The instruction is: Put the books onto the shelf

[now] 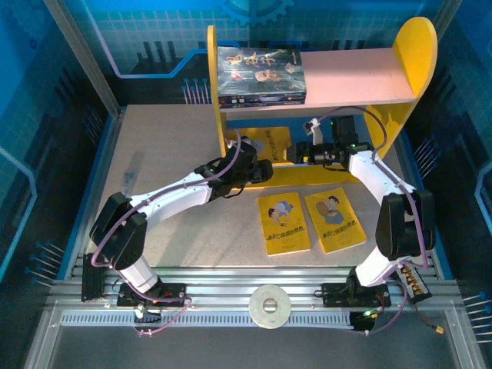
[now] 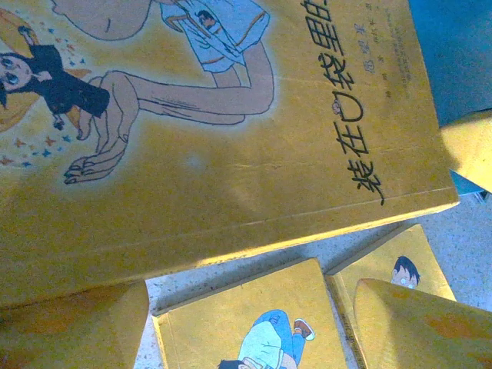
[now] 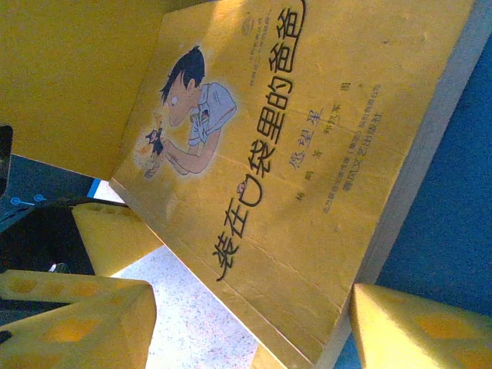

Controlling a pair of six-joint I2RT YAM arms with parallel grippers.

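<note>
A dark book (image 1: pixel 261 75) lies on the shelf's (image 1: pixel 415 54) pink upper board. A thin yellow book (image 1: pixel 275 142) rests on the blue lower board, its near edge jutting toward the table. Two more yellow books (image 1: pixel 283 223) (image 1: pixel 334 219) lie flat on the table in front. My left gripper (image 1: pixel 261 171) is open just in front of the jutting book (image 2: pixel 231 138), with the two table books (image 2: pixel 254 323) below its fingers (image 2: pixel 69 327). My right gripper (image 1: pixel 301 152) is open too, and a corner of that book (image 3: pixel 292 154) reaches between its fingers (image 3: pixel 415 330).
A white tape roll (image 1: pixel 269 306) sits on the rail at the near edge. The shelf's yellow side panels (image 1: pixel 217 115) close in the lower board on both sides. Speckled tabletop (image 1: pixel 161 154) lies left of the shelf.
</note>
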